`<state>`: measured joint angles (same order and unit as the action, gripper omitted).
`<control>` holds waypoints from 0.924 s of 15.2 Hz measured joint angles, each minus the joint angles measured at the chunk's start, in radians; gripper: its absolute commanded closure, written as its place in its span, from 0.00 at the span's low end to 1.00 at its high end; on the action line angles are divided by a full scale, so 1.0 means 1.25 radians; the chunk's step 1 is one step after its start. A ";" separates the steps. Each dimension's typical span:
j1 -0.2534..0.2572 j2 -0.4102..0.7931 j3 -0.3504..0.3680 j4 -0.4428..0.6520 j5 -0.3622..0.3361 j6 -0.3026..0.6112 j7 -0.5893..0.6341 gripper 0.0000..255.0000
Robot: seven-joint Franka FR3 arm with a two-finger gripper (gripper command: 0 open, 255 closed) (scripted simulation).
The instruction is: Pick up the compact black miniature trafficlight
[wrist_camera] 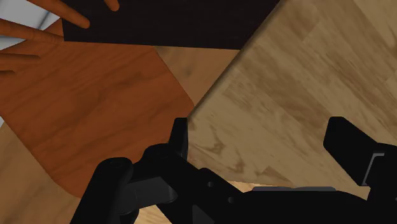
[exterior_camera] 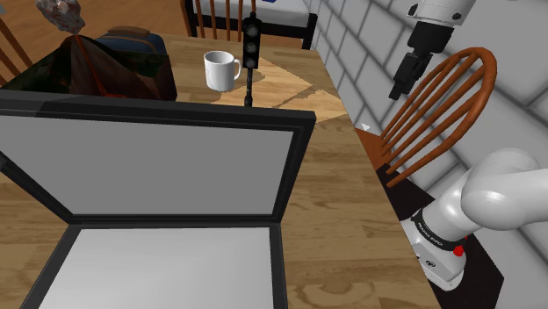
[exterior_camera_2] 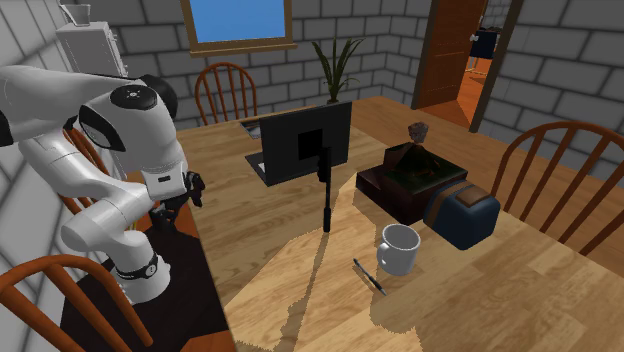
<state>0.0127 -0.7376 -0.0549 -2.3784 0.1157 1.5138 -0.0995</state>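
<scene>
You have the gripper (wrist_camera: 264, 141) with its black fingers (wrist_camera: 180, 137) standing wide apart, clasping nothing. Under it lie the pale, grainy wood of the table (exterior_camera: 351, 202) edge and a smooth reddish wooden chair seat (wrist_camera: 95, 108). Your trafficlight (exterior_camera: 252, 39) is a slim black pole on a small base with a boxy head of three round lenses. It stands upright on the table, just beside the glossy white mug (exterior_camera: 220, 69), beyond the flat grey-screened laptop (exterior_camera: 158, 167) in the shoulder view, well apart from the gripper. Lettering on the arm's black band (exterior_camera: 435, 233) is too small to read.
</scene>
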 measured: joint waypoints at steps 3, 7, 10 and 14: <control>0.006 0.010 0.026 0.009 0.013 0.020 0.031 0.00; 0.015 0.044 0.098 0.041 0.037 0.079 0.121 0.00; 0.020 0.080 0.157 0.072 0.047 0.127 0.194 0.00; 0.016 0.154 0.232 0.135 0.037 0.192 0.292 0.00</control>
<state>0.0325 -0.5455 0.2349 -2.2093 0.1619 1.7535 0.2653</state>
